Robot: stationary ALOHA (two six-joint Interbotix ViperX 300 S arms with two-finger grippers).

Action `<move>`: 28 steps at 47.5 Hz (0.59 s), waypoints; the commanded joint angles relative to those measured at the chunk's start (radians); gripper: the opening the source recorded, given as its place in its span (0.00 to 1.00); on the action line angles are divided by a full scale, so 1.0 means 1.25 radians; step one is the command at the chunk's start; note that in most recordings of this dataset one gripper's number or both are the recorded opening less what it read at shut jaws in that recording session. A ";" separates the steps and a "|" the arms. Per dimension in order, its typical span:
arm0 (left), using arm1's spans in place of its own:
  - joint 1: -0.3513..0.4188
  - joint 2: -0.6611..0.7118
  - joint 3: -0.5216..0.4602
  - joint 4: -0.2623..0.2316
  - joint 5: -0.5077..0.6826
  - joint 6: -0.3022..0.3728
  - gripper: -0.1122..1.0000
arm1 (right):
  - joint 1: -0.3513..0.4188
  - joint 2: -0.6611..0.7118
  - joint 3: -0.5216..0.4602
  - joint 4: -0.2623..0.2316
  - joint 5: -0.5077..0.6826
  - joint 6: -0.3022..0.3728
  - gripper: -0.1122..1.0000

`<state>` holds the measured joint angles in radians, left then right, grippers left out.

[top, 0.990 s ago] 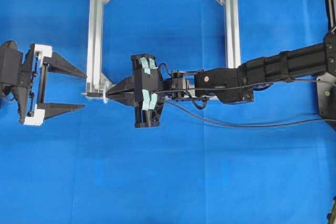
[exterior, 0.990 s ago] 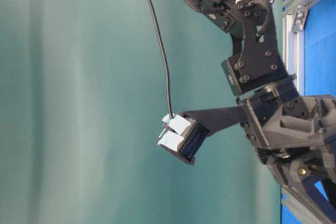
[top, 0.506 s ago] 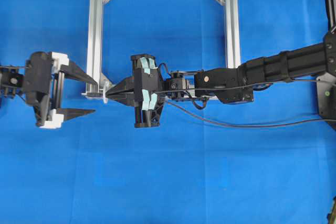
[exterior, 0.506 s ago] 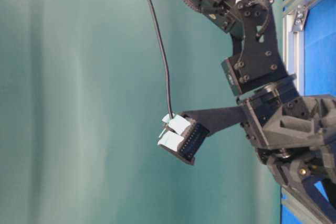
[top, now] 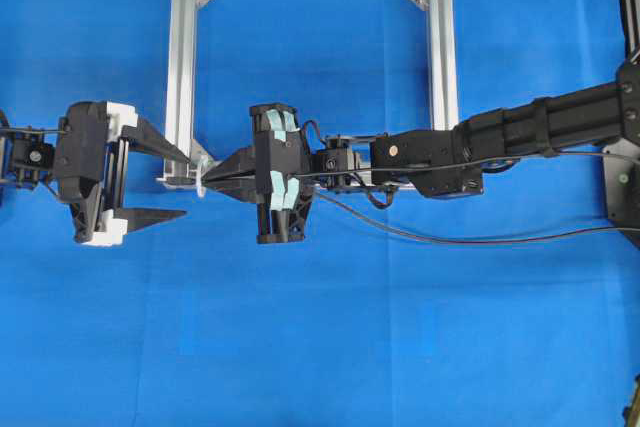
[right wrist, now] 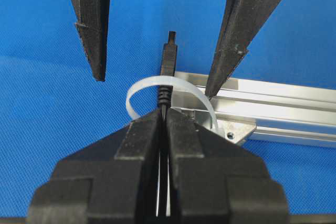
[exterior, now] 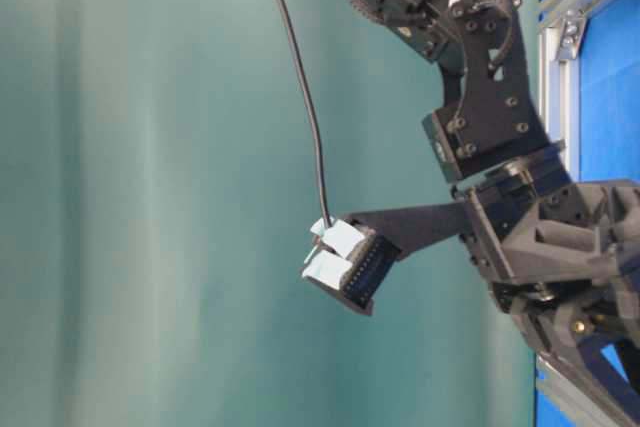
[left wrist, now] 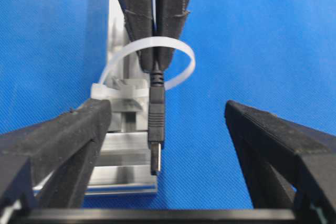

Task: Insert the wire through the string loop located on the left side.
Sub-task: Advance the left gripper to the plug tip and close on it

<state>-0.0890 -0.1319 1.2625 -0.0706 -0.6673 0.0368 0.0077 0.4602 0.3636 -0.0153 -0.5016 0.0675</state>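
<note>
Presently the right gripper point(top: 205, 185), black with tapered fingers, is clamped tight on the wire point(right wrist: 167, 62), a very thin black cable ending in a slim black plug with a small metal tip. Fingers pressed together, cable pinched just behind the plug's strain relief. Plug sticks out past the fingertips and passes through the string loop point(left wrist: 181, 59), a whitish translucent ring of flat plastic fastened to the lower-left corner of the silver aluminium frame point(top: 180, 57). Left wrist view: loop circles the right gripper's fingertips and the cable's neck; plug body and metal tip already on the near side of the ring. Right wrist view agrees: ring arcs just ahead of the closed fingertips, plug projecting beyond it.

Left gripper point(top: 170, 183), black fingers on a white carriage, stands wide apart, holding nothing. Its two fingers point(left wrist: 68, 140) flank the plug, one to either side, not touching it. Overhead view: upper finger lies over the frame's left rail near the corner, lower finger over bare blue cloth point(top: 330, 347).

Rest of the cable trails back along the right arm, sagging toward the right edge. Table-level view shows only the right arm's wrist and a hanging cable; loop not visible there.
</note>
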 commanded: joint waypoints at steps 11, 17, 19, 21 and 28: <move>-0.002 -0.007 -0.011 0.001 -0.007 0.001 0.91 | -0.001 -0.018 -0.011 0.002 -0.005 0.001 0.10; -0.002 -0.007 -0.011 0.001 -0.007 0.001 0.91 | 0.000 -0.018 -0.011 0.002 -0.005 0.000 0.10; -0.002 -0.007 -0.011 0.001 -0.007 0.001 0.91 | 0.000 -0.018 -0.011 0.002 -0.005 0.001 0.10; -0.001 -0.007 -0.011 0.001 -0.007 0.001 0.91 | 0.000 -0.018 -0.011 0.002 -0.005 0.000 0.10; -0.002 -0.007 -0.013 0.001 -0.007 0.001 0.91 | 0.000 -0.018 -0.011 0.002 -0.006 0.000 0.10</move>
<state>-0.0890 -0.1319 1.2609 -0.0690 -0.6673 0.0368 0.0077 0.4602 0.3636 -0.0153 -0.5016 0.0675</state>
